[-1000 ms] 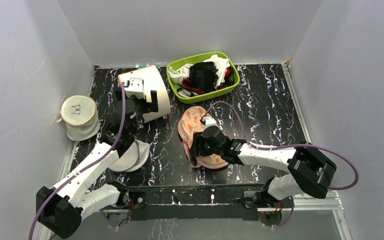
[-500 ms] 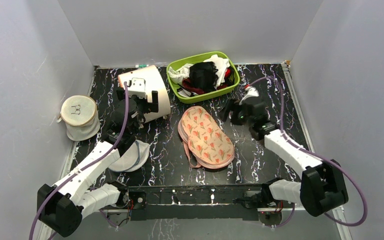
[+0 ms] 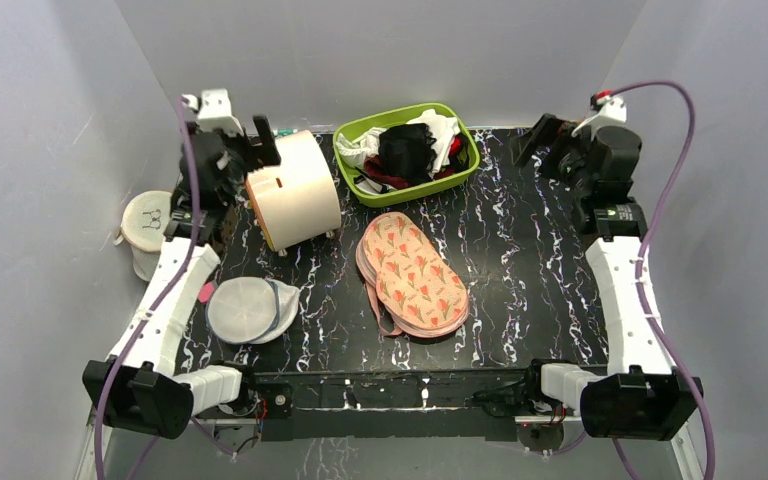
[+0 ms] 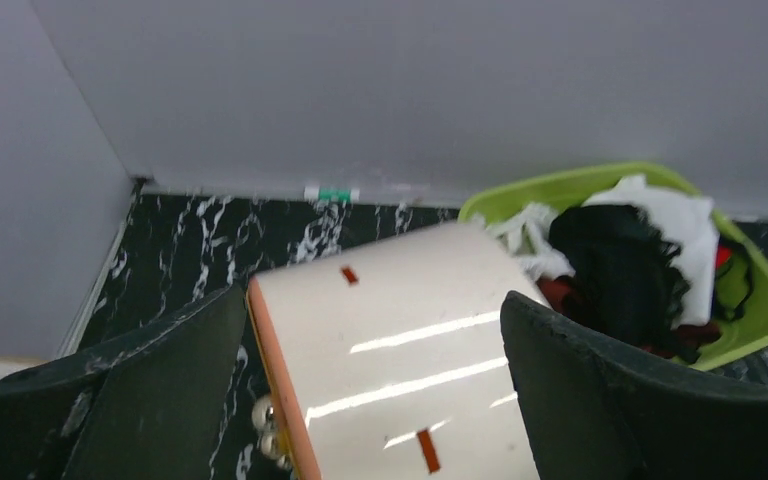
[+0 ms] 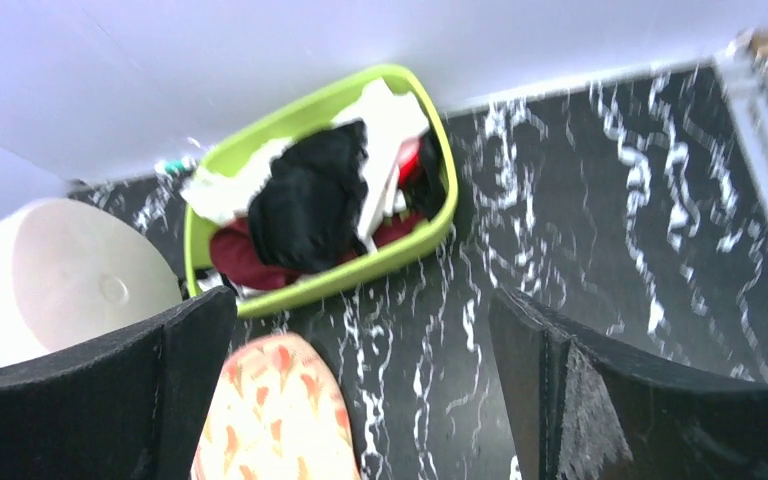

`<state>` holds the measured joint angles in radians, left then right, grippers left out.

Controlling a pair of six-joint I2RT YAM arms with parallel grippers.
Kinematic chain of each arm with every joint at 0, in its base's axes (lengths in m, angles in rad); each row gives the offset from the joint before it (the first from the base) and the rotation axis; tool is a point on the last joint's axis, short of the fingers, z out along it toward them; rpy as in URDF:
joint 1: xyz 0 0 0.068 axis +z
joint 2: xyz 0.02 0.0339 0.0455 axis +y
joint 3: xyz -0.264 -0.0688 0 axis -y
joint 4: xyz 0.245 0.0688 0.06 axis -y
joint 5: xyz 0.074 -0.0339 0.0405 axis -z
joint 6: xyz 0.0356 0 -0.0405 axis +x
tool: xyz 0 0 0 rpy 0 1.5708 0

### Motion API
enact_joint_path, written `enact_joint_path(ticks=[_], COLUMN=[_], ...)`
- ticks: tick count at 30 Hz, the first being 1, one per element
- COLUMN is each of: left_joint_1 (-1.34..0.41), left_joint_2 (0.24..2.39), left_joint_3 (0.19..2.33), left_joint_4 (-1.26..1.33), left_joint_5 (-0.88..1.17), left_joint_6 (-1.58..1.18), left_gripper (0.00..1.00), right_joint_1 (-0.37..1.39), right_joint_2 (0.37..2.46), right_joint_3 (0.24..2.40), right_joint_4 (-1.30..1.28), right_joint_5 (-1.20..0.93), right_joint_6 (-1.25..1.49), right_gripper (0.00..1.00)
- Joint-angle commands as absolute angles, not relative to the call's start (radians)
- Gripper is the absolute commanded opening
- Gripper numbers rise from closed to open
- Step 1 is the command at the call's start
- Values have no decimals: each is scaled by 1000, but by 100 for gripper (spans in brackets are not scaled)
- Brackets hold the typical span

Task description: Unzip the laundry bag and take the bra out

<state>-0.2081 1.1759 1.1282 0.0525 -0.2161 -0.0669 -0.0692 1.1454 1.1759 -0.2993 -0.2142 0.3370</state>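
Two robot arms, left arm (image 3: 165, 300) and right arm (image 3: 628, 290), each built of smooth white shell links between chunky black joint housings (image 3: 643, 405). A thin purple cable (image 3: 660, 83) runs along each arm. Small white lettering marks a black section of the right arm. The fingers (image 4: 620, 400) are broad, matte black and grainy.

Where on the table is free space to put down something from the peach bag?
The widest bare patch lies between the laundry bag and the right arm, up to the green basket. A narrower strip runs between the bag and the round mesh pouch. The back left is crowded: white tub, left arm, mesh cylinder bag.
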Motion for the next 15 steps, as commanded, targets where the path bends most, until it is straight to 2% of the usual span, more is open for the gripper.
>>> enact_joint_path(ticks=[1, 4, 7, 12, 15], left_joint_1=[-178, -175, -175, -175, -174], left_joint_2=[1167, 1135, 1064, 951, 873], left_joint_3=[1379, 1517, 1555, 1546, 1447], left_joint_4=[-59, -78, -73, -156, -66], left_joint_5=[-60, -39, -46, -16, 19], left_joint_6=[-126, -129, -126, -136, -129], left_gripper=[98, 98, 98, 98, 98], right_joint_1=[-67, -35, 64, 165, 165], right_joint_2=[1108, 1077, 1033, 924, 913], right_joint_3=[1396, 1510, 1574, 1609, 1626], right_joint_4=[-388, -437, -470, -487, -530], right_joint_5=[-228, -213, -148, 1, 0], right_joint_6=[255, 202, 140, 110, 147], right_gripper=[98, 98, 98, 98, 98])
